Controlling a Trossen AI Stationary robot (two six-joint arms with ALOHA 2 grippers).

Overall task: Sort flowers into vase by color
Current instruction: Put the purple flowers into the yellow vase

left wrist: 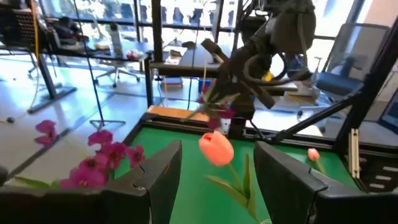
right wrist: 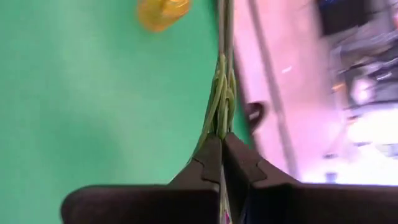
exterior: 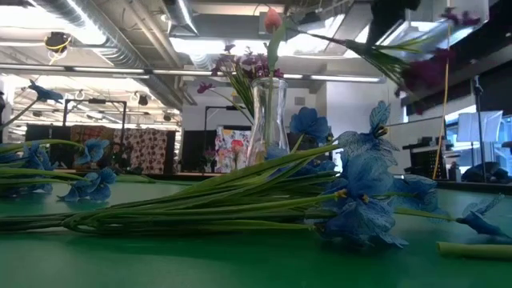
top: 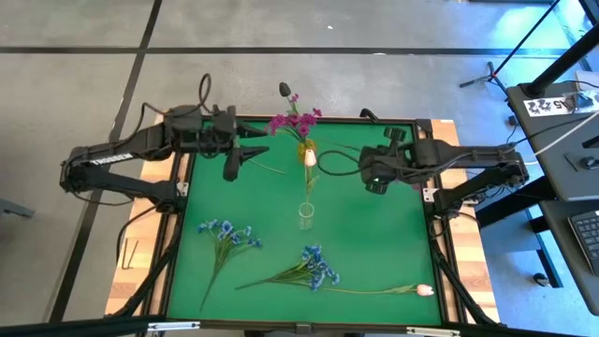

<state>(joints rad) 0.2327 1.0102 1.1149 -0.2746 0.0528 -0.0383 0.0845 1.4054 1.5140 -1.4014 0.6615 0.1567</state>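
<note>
My right gripper (right wrist: 222, 146) is clamped on a thin green flower stem (right wrist: 221, 81) over the green bench (top: 374, 253); my left gripper (left wrist: 217, 171) hangs apart near the pink tulip bud (left wrist: 216, 149).

Both arms are extended inward over the far half of the surface. The left gripper (top: 245, 157) is held with its fingers (left wrist: 163, 174) spread apart, nothing between them. The right gripper (top: 367, 168) is held facing it, its fingers (right wrist: 211, 158) pressed together on green stems (right wrist: 221, 93) running out beyond their tips.
</note>
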